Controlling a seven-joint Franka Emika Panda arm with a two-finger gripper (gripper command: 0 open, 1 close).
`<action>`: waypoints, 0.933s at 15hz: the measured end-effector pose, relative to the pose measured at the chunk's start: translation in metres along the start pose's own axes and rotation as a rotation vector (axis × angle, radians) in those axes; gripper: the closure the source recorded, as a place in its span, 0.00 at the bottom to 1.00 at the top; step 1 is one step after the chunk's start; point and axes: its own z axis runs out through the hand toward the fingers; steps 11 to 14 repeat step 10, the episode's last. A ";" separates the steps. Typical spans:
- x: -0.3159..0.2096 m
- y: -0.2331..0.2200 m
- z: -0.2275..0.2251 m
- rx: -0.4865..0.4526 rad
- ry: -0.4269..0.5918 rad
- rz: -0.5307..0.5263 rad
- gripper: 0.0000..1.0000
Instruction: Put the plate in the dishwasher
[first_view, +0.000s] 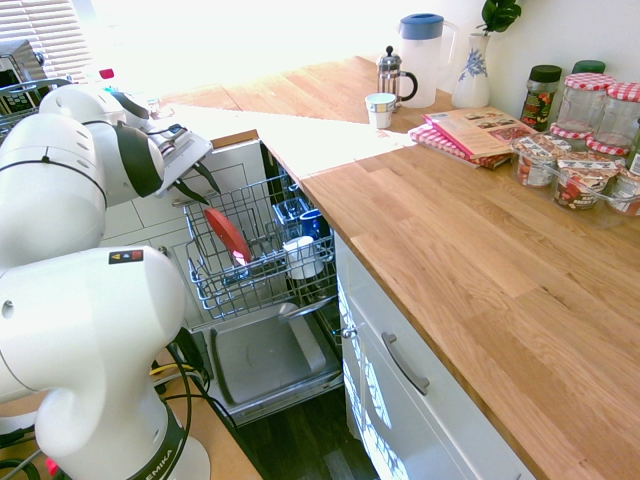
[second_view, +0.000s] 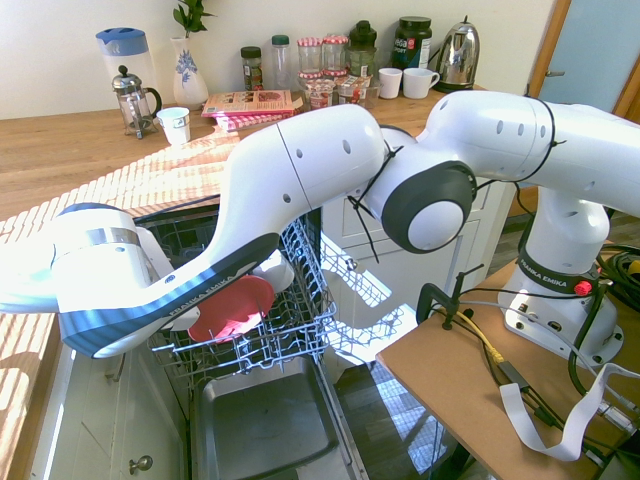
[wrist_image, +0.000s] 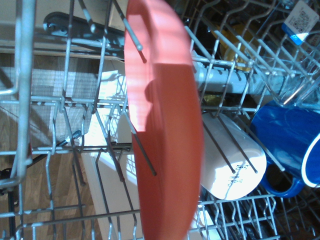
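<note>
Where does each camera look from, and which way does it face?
First exterior: beside the arm's base, facing counter and dishwasher rack; arm and gripper show.
Second exterior: opposite side, facing counter and rack; arm and base show, gripper hidden.
Wrist: on the wrist, looking closely into the rack; no robot parts.
All three share the red plate and rack.

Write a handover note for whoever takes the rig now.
Gripper: open, just above the plate, not holding it.
Plate: on edge among the tines of the pulled-out rack, beside a white cup.
Done: plate is in the rack.
Left: probably just back the gripper clear without knocking the plate. Door is down; closing up isn't in the order.
</note>
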 end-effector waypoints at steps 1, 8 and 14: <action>-0.001 0.002 0.000 0.005 -0.013 0.001 0.00; 0.006 0.068 -0.019 0.070 -0.032 0.088 0.00; 0.017 0.123 -0.016 0.116 -0.055 0.145 0.00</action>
